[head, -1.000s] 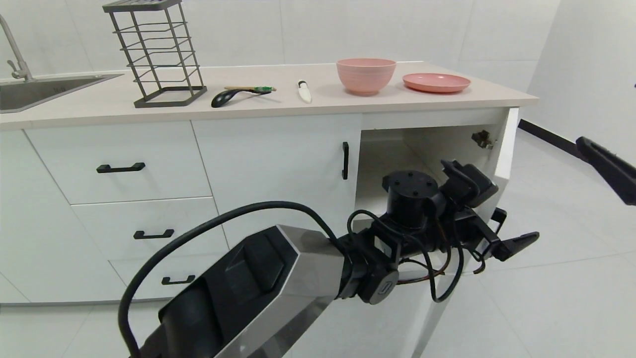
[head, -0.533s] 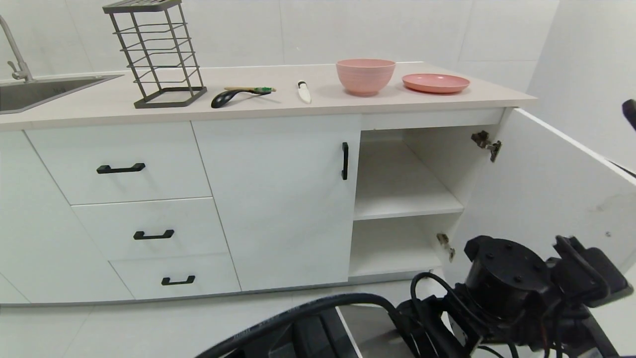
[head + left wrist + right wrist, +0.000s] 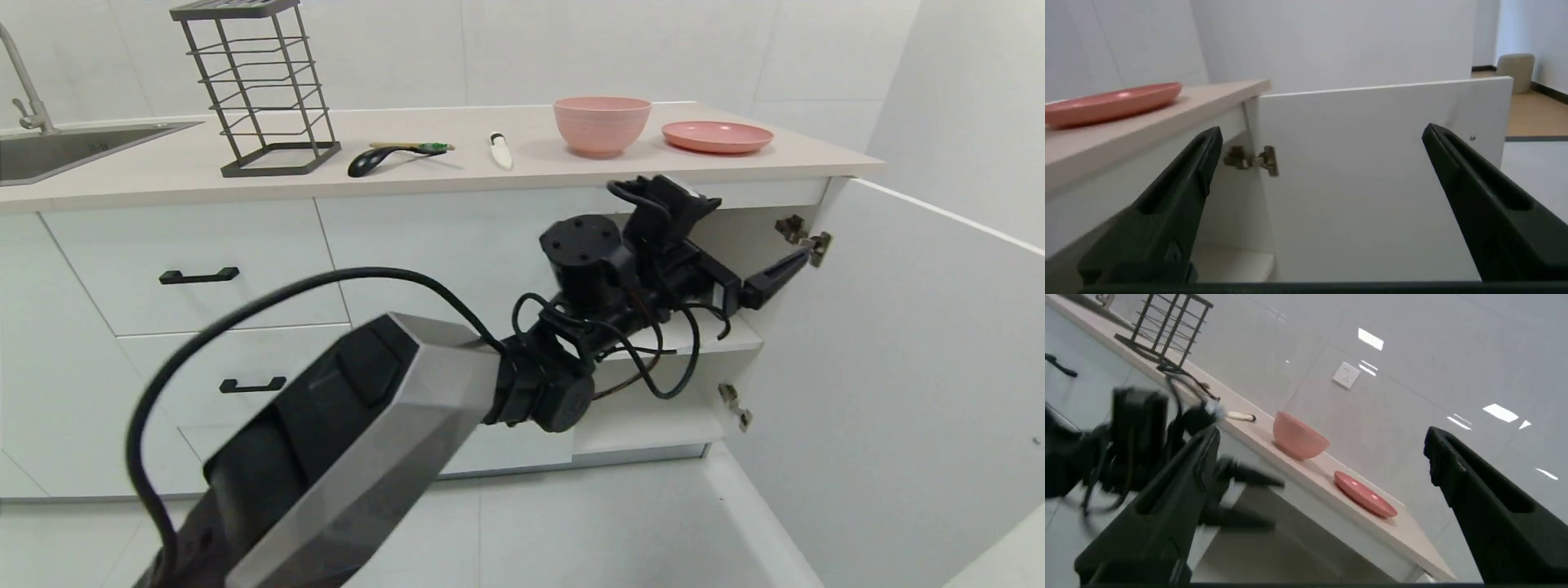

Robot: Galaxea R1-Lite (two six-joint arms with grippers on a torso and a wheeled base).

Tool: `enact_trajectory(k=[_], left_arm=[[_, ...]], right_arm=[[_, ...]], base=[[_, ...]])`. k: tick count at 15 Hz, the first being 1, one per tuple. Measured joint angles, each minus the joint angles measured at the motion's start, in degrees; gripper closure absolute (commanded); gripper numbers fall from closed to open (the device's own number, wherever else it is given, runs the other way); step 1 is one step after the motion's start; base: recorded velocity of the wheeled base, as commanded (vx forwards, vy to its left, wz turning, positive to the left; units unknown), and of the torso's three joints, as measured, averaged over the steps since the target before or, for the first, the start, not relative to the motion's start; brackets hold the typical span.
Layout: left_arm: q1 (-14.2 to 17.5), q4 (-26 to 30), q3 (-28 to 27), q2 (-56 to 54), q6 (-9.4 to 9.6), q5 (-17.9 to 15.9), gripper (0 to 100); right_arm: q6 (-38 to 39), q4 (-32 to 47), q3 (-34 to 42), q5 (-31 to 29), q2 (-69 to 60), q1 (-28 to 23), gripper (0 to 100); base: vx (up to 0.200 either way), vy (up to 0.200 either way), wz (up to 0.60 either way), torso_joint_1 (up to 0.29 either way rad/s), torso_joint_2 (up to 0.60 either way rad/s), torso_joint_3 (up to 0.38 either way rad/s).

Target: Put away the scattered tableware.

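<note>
A pink bowl (image 3: 602,124) (image 3: 1300,434) and a pink plate (image 3: 717,135) (image 3: 1114,102) (image 3: 1365,495) sit at the counter's right end. Further left lie a white knife (image 3: 500,150), a black spoon (image 3: 384,157) and a green-tipped utensil (image 3: 412,146). My left gripper (image 3: 775,278) (image 3: 1323,135) is open and holds nothing. It hangs in front of the upper part of the open cabinet, just under the countertop, close to the top hinge (image 3: 804,237) (image 3: 1251,159). My right gripper (image 3: 1323,437) is open and bare, held off in front of the counter's right end.
The cabinet door (image 3: 922,351) stands swung wide open to the right, showing a shelf (image 3: 727,343). A black wire rack (image 3: 257,90) and a sink (image 3: 73,147) are at the counter's left. Drawers with black handles (image 3: 198,275) fill the left front.
The cabinet door has swung from edge-on to wide open. My left arm dropped low to the right, then rose to the top of the opening by the hinge. The right fingertip left the head view.
</note>
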Motion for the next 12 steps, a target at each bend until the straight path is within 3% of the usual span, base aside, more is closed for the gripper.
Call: enact_trajectory(k=[2,5,7,9,12], left_arm=[[2.65,-1.23,11.41,-7.36,-0.3,0.11,0],[7.78,-4.02,38.21,-22.22,-0.46,0.26,0],[12.46,-8.25,57.93,-33.94,-0.44,0.01,0],[19.49,-13.43,75.17,-46.18,-0.27,0.0,0],[31.56,-17.26,91.56,-62.79,-0.05,-1.44,0]], right_arm=[[0.0,0.17,5.74,0.0,-2.97,0.04,0],[0.05,4.9,9.65,-0.16,-7.12,0.04,0],[0.05,12.84,10.12,-0.27,-11.28,0.01,0],[0.02,19.08,10.15,-0.38,-16.35,-0.02,0],[0.02,29.29,10.2,-0.44,-25.66,-0.13,0]], base=[[0.0,0.0,0.0,0.0,0.0,0.0],[0.0,0.0,0.0,0.0,0.0,0.0],[0.0,0.0,0.0,0.0,0.0,0.0],[0.0,0.0,0.0,0.0,0.0,0.0],[0.0,0.0,0.0,0.0,0.0,0.0]])
